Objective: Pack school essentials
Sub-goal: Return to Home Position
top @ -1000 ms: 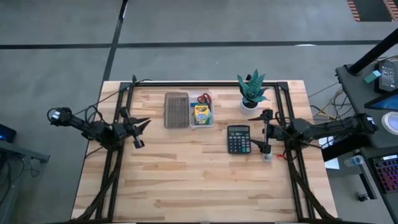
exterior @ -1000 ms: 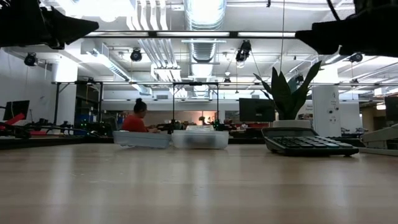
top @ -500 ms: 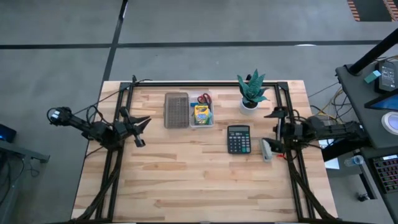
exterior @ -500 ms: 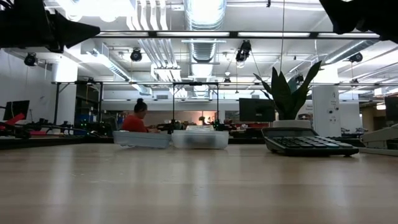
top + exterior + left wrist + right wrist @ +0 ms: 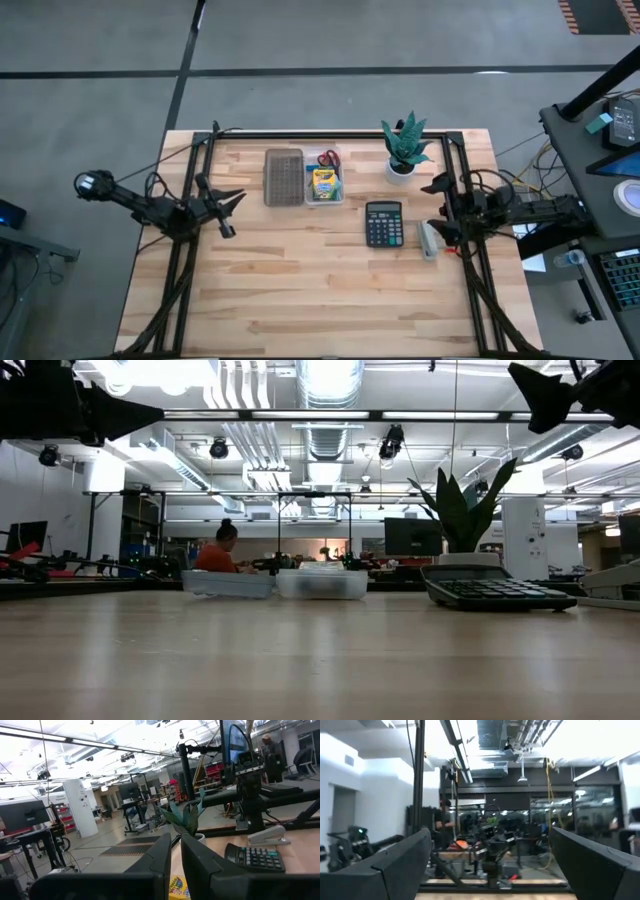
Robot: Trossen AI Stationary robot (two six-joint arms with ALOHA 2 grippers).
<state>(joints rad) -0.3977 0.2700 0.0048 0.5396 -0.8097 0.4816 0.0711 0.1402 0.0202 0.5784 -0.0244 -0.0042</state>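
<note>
The yellow-green crayon box [image 5: 323, 185] and the red-handled scissors [image 5: 328, 158] lie in a clear tray [image 5: 310, 196] at the table's far middle. A darker rectangular tray [image 5: 284, 177] sits just left of it. In the left wrist view a corner of the crayon box [image 5: 177, 887] shows. The pencils, eraser and sticky pad cannot be made out. My left gripper [image 5: 228, 212] [image 5: 175, 865] hovers shut at the left side, above the table. My right gripper [image 5: 436, 210] [image 5: 490, 832] hovers open at the right side, beside a grey stapler [image 5: 429, 240].
A black calculator [image 5: 384, 223] [image 5: 495, 592] lies right of centre, with the stapler [image 5: 612, 580] on its right. A potted plant [image 5: 405, 145] stands at the far right. Black frame bars run along both sides. A person sits far behind the table [image 5: 218, 550].
My right gripper has drawn back from over the stapler toward the table's right edge and has risen. The stapler now lies uncovered beside the calculator. My left gripper has kept still.
</note>
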